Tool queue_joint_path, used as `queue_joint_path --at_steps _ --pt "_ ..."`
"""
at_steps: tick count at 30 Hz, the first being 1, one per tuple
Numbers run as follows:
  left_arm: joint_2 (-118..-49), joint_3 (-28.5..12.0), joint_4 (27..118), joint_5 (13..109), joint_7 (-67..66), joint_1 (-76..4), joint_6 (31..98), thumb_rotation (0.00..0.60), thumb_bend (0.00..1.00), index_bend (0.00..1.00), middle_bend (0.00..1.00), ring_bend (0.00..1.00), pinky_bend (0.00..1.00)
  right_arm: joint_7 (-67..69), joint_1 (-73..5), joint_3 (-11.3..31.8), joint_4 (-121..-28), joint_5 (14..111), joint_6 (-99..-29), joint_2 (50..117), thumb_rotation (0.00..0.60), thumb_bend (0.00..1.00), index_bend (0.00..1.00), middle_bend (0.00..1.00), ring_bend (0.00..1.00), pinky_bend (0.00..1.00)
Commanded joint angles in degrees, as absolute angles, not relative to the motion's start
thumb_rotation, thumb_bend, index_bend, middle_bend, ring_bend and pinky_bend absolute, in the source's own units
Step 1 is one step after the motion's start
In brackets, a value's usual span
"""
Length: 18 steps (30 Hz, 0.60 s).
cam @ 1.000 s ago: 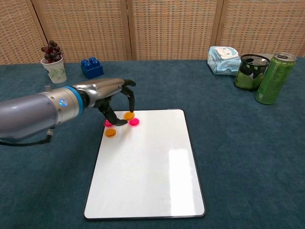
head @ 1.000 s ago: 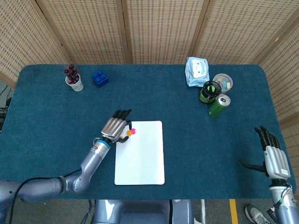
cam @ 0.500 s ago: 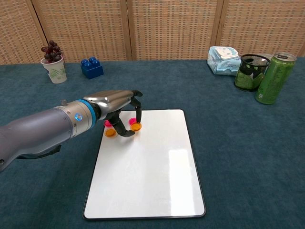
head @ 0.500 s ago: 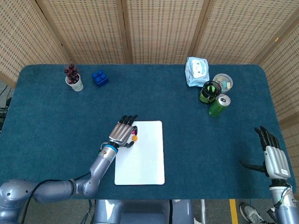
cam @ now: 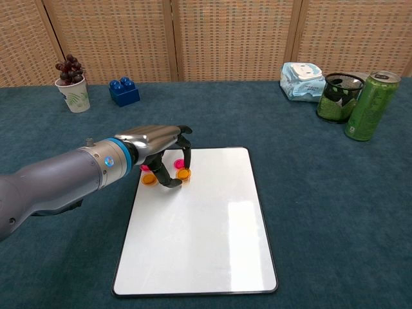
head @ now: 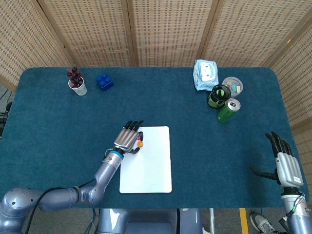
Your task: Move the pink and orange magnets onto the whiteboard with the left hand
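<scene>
The whiteboard [cam: 206,232] [head: 148,163] lies flat at the table's near middle. My left hand [cam: 161,149] [head: 127,140] hovers low over its far left corner and pinches an orange magnet [cam: 184,174] [head: 140,144] between thumb and a finger, right at the board's surface. Just behind that one, a pink magnet [cam: 178,165] lies on the board. A second orange magnet [cam: 149,179] sits on the board's left edge, with another pink magnet [cam: 145,168] half hidden behind the hand. My right hand [head: 285,165] rests far right with fingers spread, holding nothing.
A cup of grapes [cam: 73,95] and a blue brick [cam: 123,91] stand at the far left. At the far right are a wipes pack [cam: 300,80], a black-green cup [cam: 337,96], a green can [cam: 367,106] and a clear round tub [head: 233,85].
My left hand carried the orange magnet from near the board's far left corner nearer and rightwards over the board, lowering it. The right hand has not moved.
</scene>
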State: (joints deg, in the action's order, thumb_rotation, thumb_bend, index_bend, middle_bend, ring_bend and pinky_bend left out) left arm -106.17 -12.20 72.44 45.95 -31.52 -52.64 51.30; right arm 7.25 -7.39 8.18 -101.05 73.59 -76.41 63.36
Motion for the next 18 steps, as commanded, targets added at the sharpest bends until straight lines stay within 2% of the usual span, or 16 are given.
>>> queue_joint_path --at_steps 1,5,7,12,15,18 --pt "-106.2 -12.1 72.3 45.7 -31.7 -52.6 51.3 0.6 0.34 0.68 0.0 0.0 0.0 7.3 -7.4 8.2 -101.1 73.6 -76.4 63.3 0.6 0.03 0.0 0.0 0.0 0.0" --pt "-106.2 -12.1 72.2 45.7 -31.5 -52.6 51.1 0.6 0.34 0.68 0.0 0.0 0.0 7.3 -7.4 8.2 -101.1 73.6 -76.4 63.3 0.6 0.03 0.0 0.0 0.0 0.0" --pt "-106.4 -12.0 71.9 46.1 -31.2 -52.5 51.2 0.6 0.34 0.63 0.0 0.0 0.0 7.3 -7.4 8.2 -101.1 73.5 -76.4 63.3 0.6 0.03 0.0 0.0 0.0 0.0" --pt "-106.5 -11.9 71.6 46.4 -30.3 -52.5 50.6 0.6 0.31 0.3 0.0 0.0 0.0 7.3 -7.4 8.2 -101.1 73.5 -76.4 63.3 0.6 0.03 0.0 0.0 0.0 0.0" --pt "-106.4 -12.0 71.7 46.8 -29.6 -52.4 50.3 0.6 0.27 0.17 0.0 0.0 0.0 7.4 -7.4 8.2 -101.1 73.5 -76.4 63.3 0.6 0.03 0.0 0.0 0.0 0.0" --pt "-106.1 -12.0 72.2 47.3 -28.8 -52.2 50.2 0.6 0.26 0.11 0.0 0.0 0.0 7.4 -7.4 8.2 -101.1 73.5 -76.4 63.3 0.6 0.03 0.0 0.0 0.0 0.0"
